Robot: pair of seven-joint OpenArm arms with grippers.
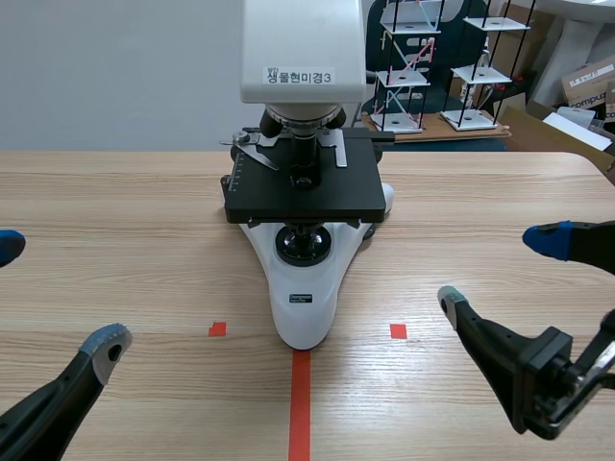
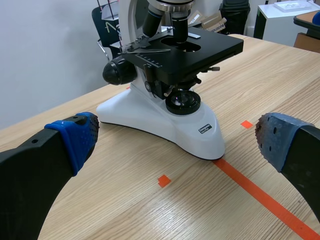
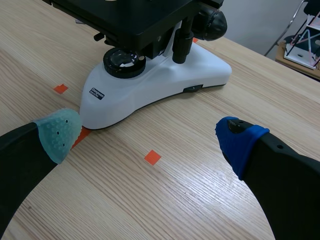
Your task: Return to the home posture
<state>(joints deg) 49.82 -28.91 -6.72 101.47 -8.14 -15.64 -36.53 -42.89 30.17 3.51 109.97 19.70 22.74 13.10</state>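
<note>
Upward, microscope [image 1: 306, 197] top cropped; left jaws, right jaws apart.

Left gripper [image 1: 56, 293] and right gripper [image 1: 496, 269] sit low at either side (fingers spread wide).

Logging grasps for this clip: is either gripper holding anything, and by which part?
Nothing is held; the left gripper and right gripper are open, neither touching the microscope.

One microscope [image 1: 304, 221] on one table [image 1: 115, 211], ahead of the fingers of two grippers: left gripper [image 1: 56, 293], right gripper [image 1: 497, 269].
</note>
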